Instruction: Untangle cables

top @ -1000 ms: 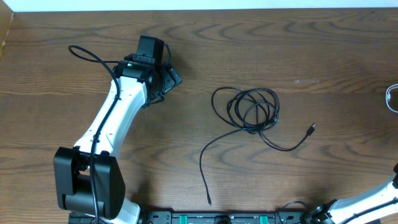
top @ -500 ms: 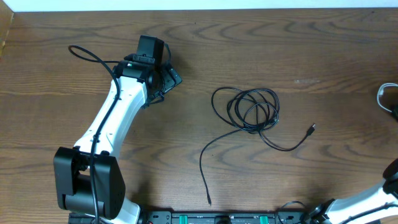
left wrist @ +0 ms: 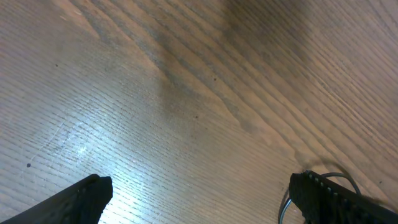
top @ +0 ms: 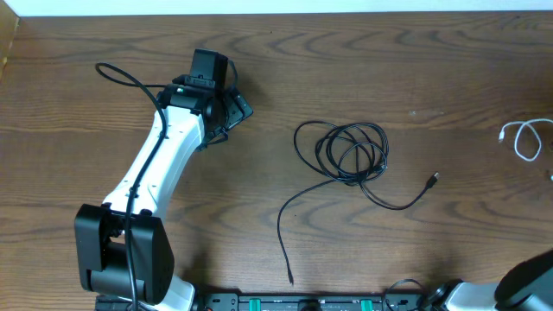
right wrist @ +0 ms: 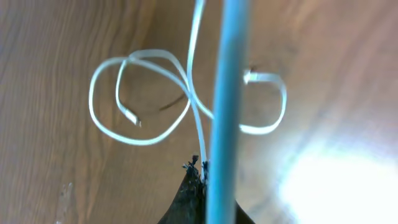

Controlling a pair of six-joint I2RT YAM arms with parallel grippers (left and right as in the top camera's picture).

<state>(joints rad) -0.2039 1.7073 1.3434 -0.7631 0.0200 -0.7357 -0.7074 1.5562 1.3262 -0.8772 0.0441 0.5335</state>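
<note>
The black cables (top: 356, 171) lie in a tangled coil at the table's middle. One plug end (top: 435, 179) trails right and a long tail (top: 290, 278) runs toward the front edge. At the far right is the white cable (top: 505, 131), and its loops (right wrist: 144, 68) show in the right wrist view. My right gripper (right wrist: 200, 171) is shut on a strand of it, and a blurred length passes close to the camera. My left gripper (top: 232, 105) stands left of the coil. Its jaws (left wrist: 199, 199) are open over bare wood.
The left arm (top: 164, 164) stretches from its base at the front left up to the back left. Part of the right arm (top: 525, 287) shows at the front right corner. A loop of black cable lies on the table beyond the left gripper's right finger (left wrist: 329, 196).
The white cable has come further into the overhead view from the right edge, moving left. The right arm has risen in the corner. The left arm and black cables have not moved.
</note>
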